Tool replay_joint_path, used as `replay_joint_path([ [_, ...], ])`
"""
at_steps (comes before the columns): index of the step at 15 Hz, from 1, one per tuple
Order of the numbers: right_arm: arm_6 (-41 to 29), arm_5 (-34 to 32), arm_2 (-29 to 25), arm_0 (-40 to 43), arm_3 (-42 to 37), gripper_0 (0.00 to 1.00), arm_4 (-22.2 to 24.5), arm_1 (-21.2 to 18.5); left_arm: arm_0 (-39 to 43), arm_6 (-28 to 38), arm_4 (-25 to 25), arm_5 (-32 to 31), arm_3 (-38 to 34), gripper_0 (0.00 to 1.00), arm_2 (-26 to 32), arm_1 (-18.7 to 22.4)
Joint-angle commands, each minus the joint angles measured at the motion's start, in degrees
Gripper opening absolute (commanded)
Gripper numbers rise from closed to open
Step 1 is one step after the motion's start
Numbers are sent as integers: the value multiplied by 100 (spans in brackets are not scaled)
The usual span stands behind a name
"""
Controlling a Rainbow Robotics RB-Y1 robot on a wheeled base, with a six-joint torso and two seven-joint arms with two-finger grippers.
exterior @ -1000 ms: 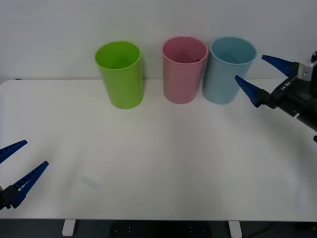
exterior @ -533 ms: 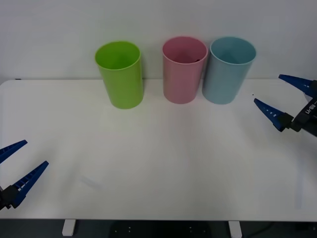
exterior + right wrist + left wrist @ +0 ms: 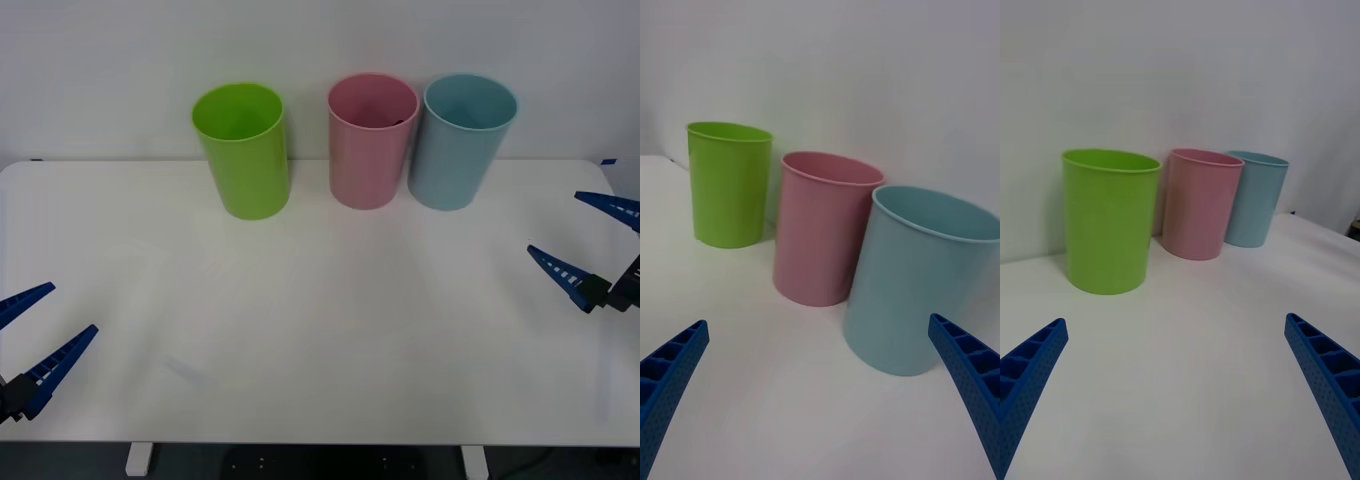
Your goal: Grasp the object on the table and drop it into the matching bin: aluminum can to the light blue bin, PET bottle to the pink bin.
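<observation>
The pink bin [image 3: 372, 150] stands at the back of the white table [image 3: 320, 330], with the light blue bin [image 3: 462, 150] close on its right. A small dark shape [image 3: 388, 119] shows inside the pink bin near its rim; I cannot tell what it is. The PET bottle is hidden from view. My right gripper [image 3: 555, 222] hangs open and holds nothing at the table's right edge, in front of and to the right of the light blue bin [image 3: 917, 285]. My left gripper [image 3: 73, 308] is open with nothing in it at the front left corner.
A lime green bin [image 3: 243, 150] stands left of the pink bin [image 3: 1199, 202], with a gap between them. All three bins line up along the back wall. The table's rounded corners lie at the back, behind both grippers.
My right gripper has drawn back from beside the light blue bin's rim, moving right, down and toward the table's front. It stays open. The left gripper has not moved.
</observation>
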Motion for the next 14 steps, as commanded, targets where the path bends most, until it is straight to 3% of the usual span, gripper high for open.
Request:
replay_joint_path([
  [1,132,-425,-233,176,-11,100,-9,138,0,0,0,0,0,100,0,0],
  [7,132,-1304,-769,703,-46,100,-27,305,0,0,0,0,0,100,0,0],
  [14,0,-1304,-971,1688,-635,100,-370,305,0,0,0,0,0,100,0,0],
])
